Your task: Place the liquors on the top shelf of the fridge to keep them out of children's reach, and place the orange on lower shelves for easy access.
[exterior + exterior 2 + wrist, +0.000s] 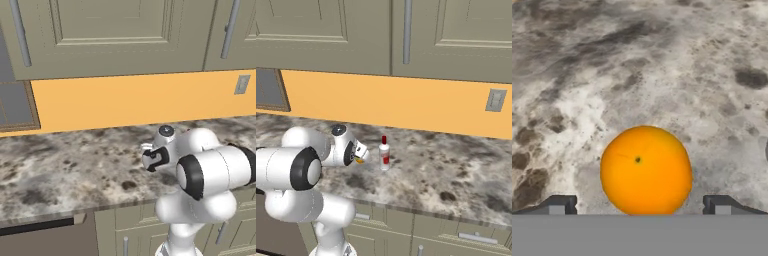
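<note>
In the hand view, the left fingertip (559, 205) stands at the lower left, the orange (646, 170) lies at centre on the counter (662, 65), and the right fingertip stands at the lower right. The gripper (640, 207) is fully spread and holds nothing; the orange sits between the two tips but apart from both. This alignment suggests the hand is positioned for a straddling grasp, with the jaws wide enough to clear the fruit on either side.

In the right base view, the arm occupies the near left. A sliver of orange colour shows at the hand, most likely the fruit. Just right of the hand, one liquor bottle (384, 154) stands upright on the counter, red cap up. Its upright stance near the hand calls for care during any closing or lifting motion.

No fridge or shelf can be made out, so both items remain unplaced. Closed cupboards (331, 35) hang above; their contents cannot be told.
</note>
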